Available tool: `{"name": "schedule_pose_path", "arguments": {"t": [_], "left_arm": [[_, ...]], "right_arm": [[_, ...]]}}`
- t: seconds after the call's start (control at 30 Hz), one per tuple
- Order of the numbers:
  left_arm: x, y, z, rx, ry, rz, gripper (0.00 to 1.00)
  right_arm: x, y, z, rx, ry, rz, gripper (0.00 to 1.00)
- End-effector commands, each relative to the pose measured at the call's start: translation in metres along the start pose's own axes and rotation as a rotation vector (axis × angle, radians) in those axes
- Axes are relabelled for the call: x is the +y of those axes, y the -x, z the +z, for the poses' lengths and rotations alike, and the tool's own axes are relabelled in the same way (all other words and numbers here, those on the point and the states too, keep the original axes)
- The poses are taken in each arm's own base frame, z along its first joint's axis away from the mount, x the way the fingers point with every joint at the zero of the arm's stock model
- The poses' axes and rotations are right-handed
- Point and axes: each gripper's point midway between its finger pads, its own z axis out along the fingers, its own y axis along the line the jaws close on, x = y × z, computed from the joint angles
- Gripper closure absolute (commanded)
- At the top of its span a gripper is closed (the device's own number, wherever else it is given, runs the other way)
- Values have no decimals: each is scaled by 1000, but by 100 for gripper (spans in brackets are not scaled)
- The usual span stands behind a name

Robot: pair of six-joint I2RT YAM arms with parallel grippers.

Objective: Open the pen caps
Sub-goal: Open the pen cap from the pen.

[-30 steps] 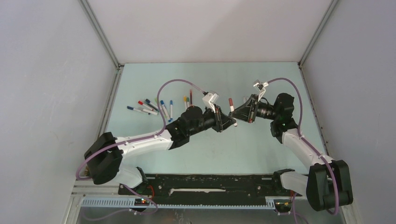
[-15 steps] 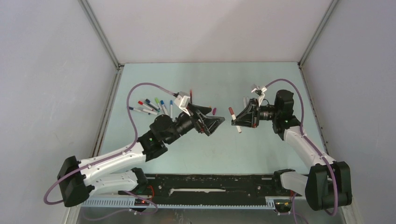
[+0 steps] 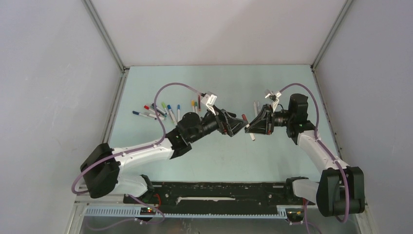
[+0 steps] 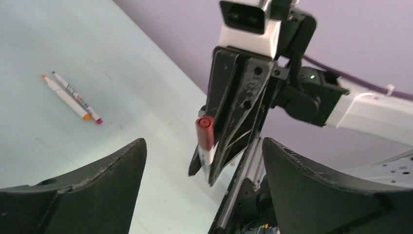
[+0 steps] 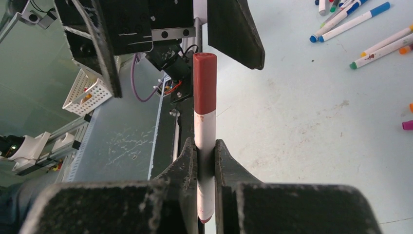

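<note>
- Table (image 3: 219,156) — pale blue-green top, walled on the left, right and far sides; both arm bases are at its near edge.
- Left arm (image 3: 141,153) — white and black, reaching from the near-left corner diagonally toward the middle of the table.
- Right arm (image 3: 316,151) — rising from the near-right corner, with its wrist turned toward the left edge so that it faces the other arm.
- Left gripper (image 3: 238,125) — fingers (image 4: 97,180) spread wide with nothing held. Its open mouth points at the capped end of the pen, and the cap tip sits in line with the gap without touching either finger.
- Right gripper (image 5: 205,156) — fingers pressed onto the barrel of the held pen (image 5: 204,134), pinching it low on the white shaft. The pen juts out toward the left gripper.
- Loose pens (image 3: 158,111) — a scattered group lying flat toward the far-left corner, white barrels with coloured caps on. A few more lie nearer the middle of the far edge, among them an orange and a magenta pair (image 4: 73,100) side by side.
- Red cap (image 5: 204,83) — seated on the free end of the held pen, in the air over the middle of the table, between the two grippers.
</note>
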Motion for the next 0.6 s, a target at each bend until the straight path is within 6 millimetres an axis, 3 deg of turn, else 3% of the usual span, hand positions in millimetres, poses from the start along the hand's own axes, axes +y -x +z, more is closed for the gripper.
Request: {"name": "schedule_pose_path", "arguments": {"t": [0.0,0.13,0.4,0.5,0.57], "left_arm": [[-38,47,14,-138,-125,-40,13],[-31,41,23,-126,-104,-64,28],[-32,33,36,-92,-122,-88,43],[-32,30,40,-83,-128,-101,55],[-33,30,41,-80,-132,-104,74]], "right_arm": [[2,11,0,1,20,-46,100],[2,11,2,4,26,-39,100],[1,12,4,3,16,-29,100],[1,12,4,5,17,-24,100],[1,12,5,4,14,-22,100]]}}
